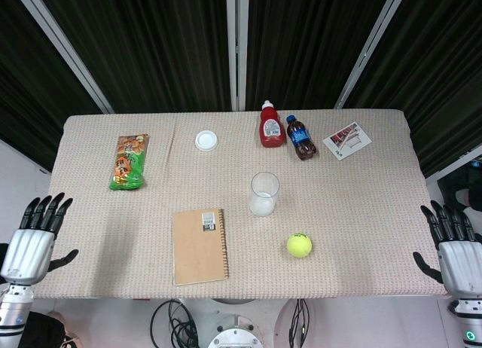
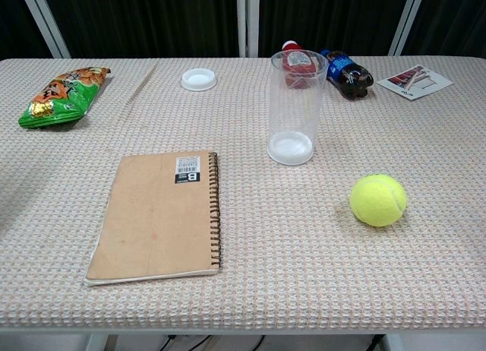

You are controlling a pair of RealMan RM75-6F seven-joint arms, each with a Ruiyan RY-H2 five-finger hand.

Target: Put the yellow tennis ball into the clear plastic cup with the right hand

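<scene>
The yellow tennis ball [image 1: 299, 245] [image 2: 377, 200] lies on the table near its front edge, right of centre. The clear plastic cup [image 1: 264, 193] [image 2: 295, 108] stands upright and empty just behind and left of the ball. My right hand [image 1: 454, 246] hovers off the table's right edge, fingers spread and holding nothing, well away from the ball. Off the left edge my left hand [image 1: 34, 239] is likewise open and empty. Neither hand shows in the chest view.
A brown spiral notebook [image 1: 199, 245] [image 2: 157, 214] lies front left of the cup. At the back are a red ketchup bottle [image 1: 271, 125], a small cola bottle [image 1: 300, 137], a white lid [image 1: 206, 141], a card [image 1: 347, 140], and a green snack bag [image 1: 129, 161].
</scene>
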